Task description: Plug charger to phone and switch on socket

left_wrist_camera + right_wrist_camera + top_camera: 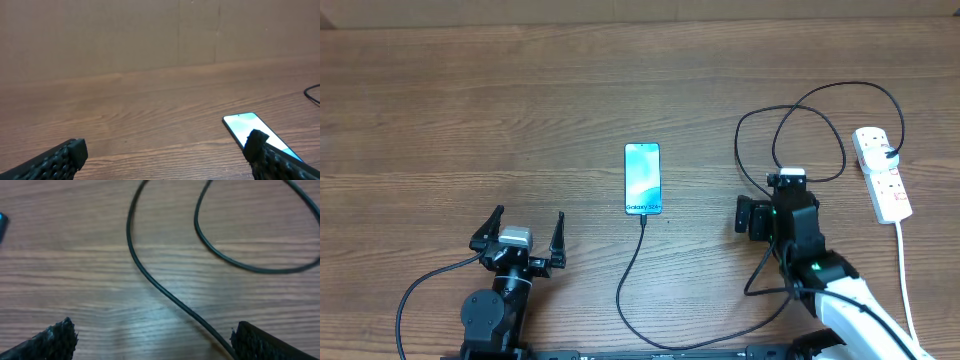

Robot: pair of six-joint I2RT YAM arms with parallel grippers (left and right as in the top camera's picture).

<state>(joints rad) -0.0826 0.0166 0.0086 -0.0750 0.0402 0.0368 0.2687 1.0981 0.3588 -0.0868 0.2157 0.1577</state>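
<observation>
The phone [642, 178] lies flat at the table's middle, screen up, with the "Galaxy" text at its near short edge. It also shows in the left wrist view [252, 129]. The black charger cable [625, 275] meets the phone's near edge with its tip, runs along the front, then loops at the right [165, 292]. The white socket strip [882, 175] lies at the far right with a white charger plug in it. My left gripper [525, 228] [167, 147] is open and empty, to the near left of the phone. My right gripper [787, 185] [152, 335] is open, low over the cable loops, with one strand between its fingers.
The strip's thick white cord [905, 290] runs toward the front edge beside my right arm. The tabletop is brown wood [470, 110]. A plain brown wall stands behind the table in the left wrist view [150, 35].
</observation>
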